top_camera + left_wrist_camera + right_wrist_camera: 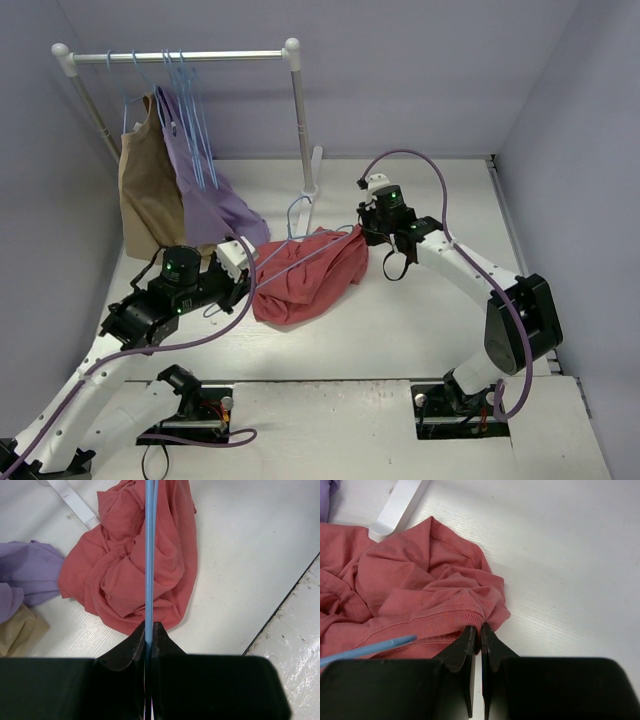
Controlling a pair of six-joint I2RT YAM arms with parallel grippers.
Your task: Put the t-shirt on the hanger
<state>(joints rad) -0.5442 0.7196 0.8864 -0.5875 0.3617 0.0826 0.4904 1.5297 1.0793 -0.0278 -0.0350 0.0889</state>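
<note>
Clamped between the closed jaws of the left end effector (149,630), the hanger (149,555) was held out over the t-shirt (135,565), heaped mid-worktop (240,555), whose ribbed edge (450,622) was pinched tight in the right end effector (481,629), apparently so that an opening could be presented to the hanger.

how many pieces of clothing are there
3. A tan garment and a purple garment hang on the rack at back left. The red t-shirt lies crumpled on the table. More could be hidden behind the hanging ones.
</note>
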